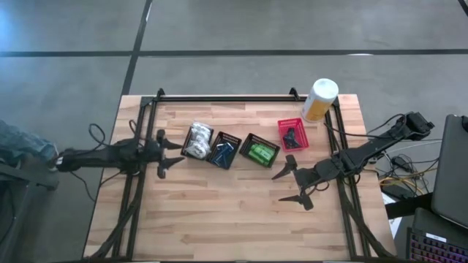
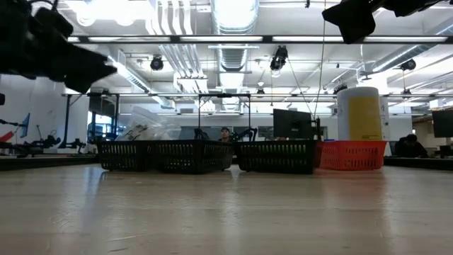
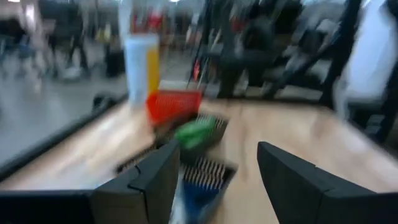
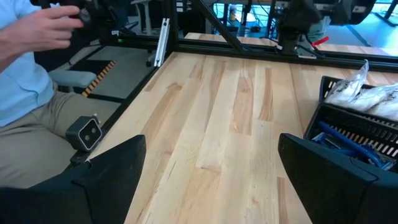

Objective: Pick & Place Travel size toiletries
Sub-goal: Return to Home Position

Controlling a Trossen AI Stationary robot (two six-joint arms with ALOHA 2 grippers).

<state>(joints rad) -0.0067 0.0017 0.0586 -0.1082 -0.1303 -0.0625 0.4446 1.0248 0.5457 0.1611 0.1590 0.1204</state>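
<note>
Hands: right hand (image 1: pixel 278 188) hangs over bare wood toward the right edge of the pale wooden table (image 1: pixel 219 219), closer to the near edge than anything else. Its fingers are spread wide with nothing between them. The left hand (image 1: pixel 174 155) sits by the left edge, about midway between the near and far edges, fingers likewise apart and empty.

Toiletries: none seen loose on the table. All lie in four small baskets in a row across the middle.
- The first black mesh basket (image 1: pixel 185 150) holds white clear-wrapped lumps (image 1: pixel 198 140), just beside the left hand's fingertips.
- The second black mesh basket (image 1: pixel 229 136) holds blue razors.
- The third black mesh basket (image 1: pixel 266 139) holds bright green packets (image 1: pixel 259 152).
- The red mesh basket (image 1: pixel 289 121) holds one dark item (image 1: pixel 292 137).

The row's long axis runs left to right, slanting slightly toward the far right corner, where the tall white-and-yellow canister (image 1: pixel 320 98) stands.

Judgement: sorting looks complete and only the pull-back remains. The left hand points along the row and is close to the first basket, so it should back off toward the left edge. The right hand is near the third basket, on its near side, with open wood behind it.
</note>
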